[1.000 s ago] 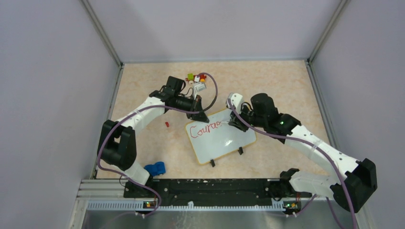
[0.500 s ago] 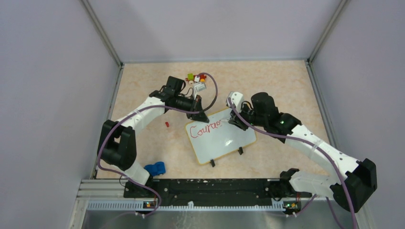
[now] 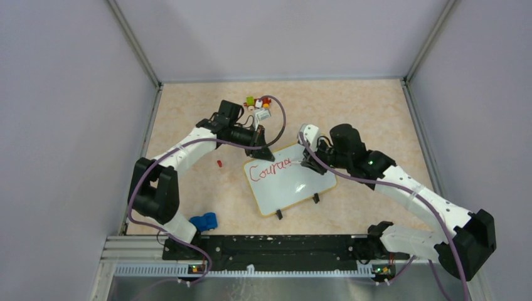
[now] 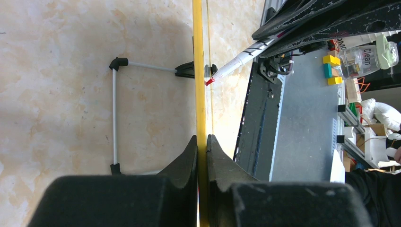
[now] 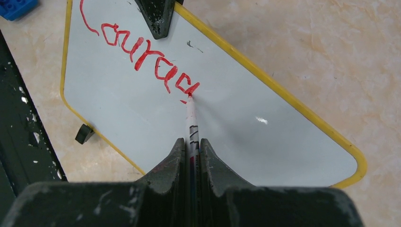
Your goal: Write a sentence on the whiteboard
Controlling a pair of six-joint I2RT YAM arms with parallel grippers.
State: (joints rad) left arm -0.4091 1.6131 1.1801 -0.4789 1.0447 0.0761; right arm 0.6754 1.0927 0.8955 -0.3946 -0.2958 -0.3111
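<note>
Your right gripper (image 5: 191,142) is clenching a marker (image 5: 190,118) between both fingers, with the barrel pointing straight ahead of the jaws. The marker's red tip is touching the whiteboard (image 5: 265,137) just ahead of the gripper, at the end of the last letter. The sentence (image 5: 142,53) is running from the tip away to the gripper's left, reading "Coura" plus one part-formed letter. A black foot (image 5: 84,133) is showing at the board's rim, left of the fingers. Beyond the writing, your left gripper (image 4: 202,140) is pinching the board's rim edge-on between closed fingers. A wire stand (image 4: 114,118) is jutting from the board's back, beside those fingers. A blue block (image 3: 203,221) is lying well apart from both grippers.
</note>
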